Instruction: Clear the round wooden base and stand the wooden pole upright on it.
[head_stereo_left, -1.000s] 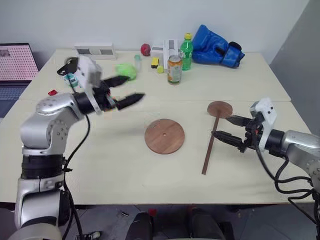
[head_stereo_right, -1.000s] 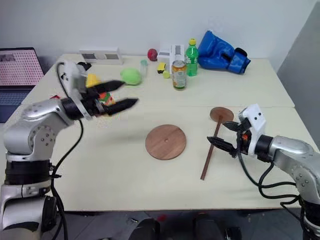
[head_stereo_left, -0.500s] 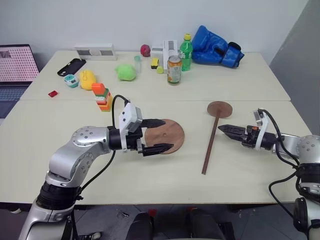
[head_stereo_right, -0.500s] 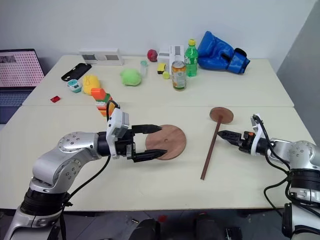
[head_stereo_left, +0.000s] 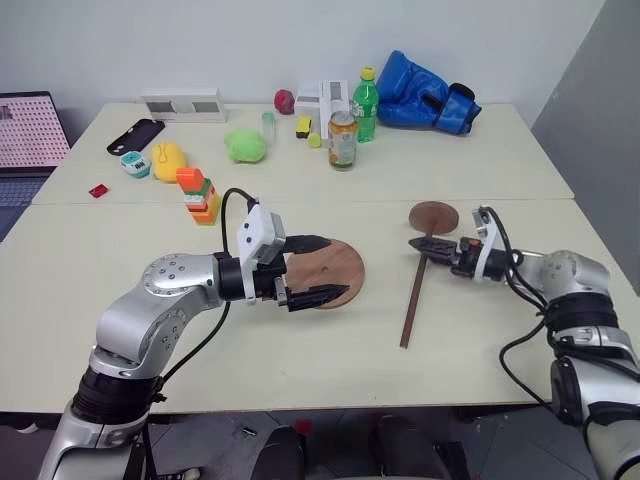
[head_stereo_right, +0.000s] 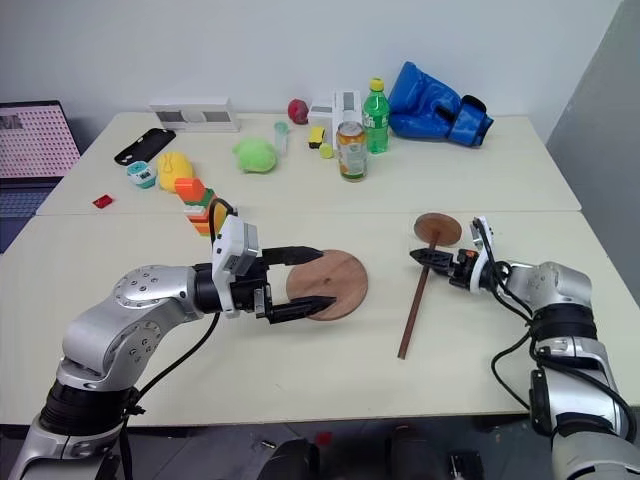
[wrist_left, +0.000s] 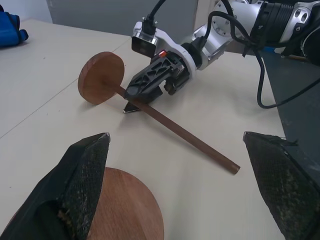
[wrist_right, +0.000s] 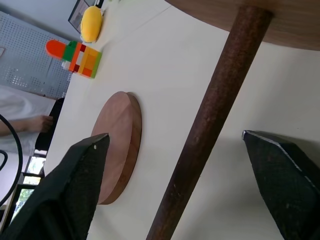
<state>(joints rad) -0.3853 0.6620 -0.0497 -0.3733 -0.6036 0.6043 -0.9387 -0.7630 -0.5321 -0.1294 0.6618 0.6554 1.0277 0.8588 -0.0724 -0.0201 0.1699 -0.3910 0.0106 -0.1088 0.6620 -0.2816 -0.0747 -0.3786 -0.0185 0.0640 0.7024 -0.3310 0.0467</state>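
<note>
The left gripper (head_stereo_left: 312, 270) is wide open, with both fingers well above the round wooden base (head_stereo_left: 326, 274), which lies flat on the table (head_stereo_left: 300, 360) with nothing on it. The right gripper (head_stereo_left: 425, 245) is open around the wooden pole (head_stereo_left: 415, 293), close to its small disc (head_stereo_left: 433, 217); it does not squeeze it yet. The pole lies flat, to the right of the base and apart from it.

The left wrist view shows the right gripper straddling the pole, 1 finger above and 1 below. The right wrist view shows a person's hand (wrist_right: 27, 123) beyond the table edge.

Farther back stands 1 block tower (head_stereo_left: 199, 195). Beyond it are 1 yellow toy (head_stereo_left: 166, 157), 1 green ball (head_stereo_left: 245, 145), 1 can (head_stereo_left: 343, 139), 1 green bottle (head_stereo_left: 365, 97), 1 red ball (head_stereo_left: 284, 100) and 1 blue boxing glove (head_stereo_left: 425, 92)
</note>
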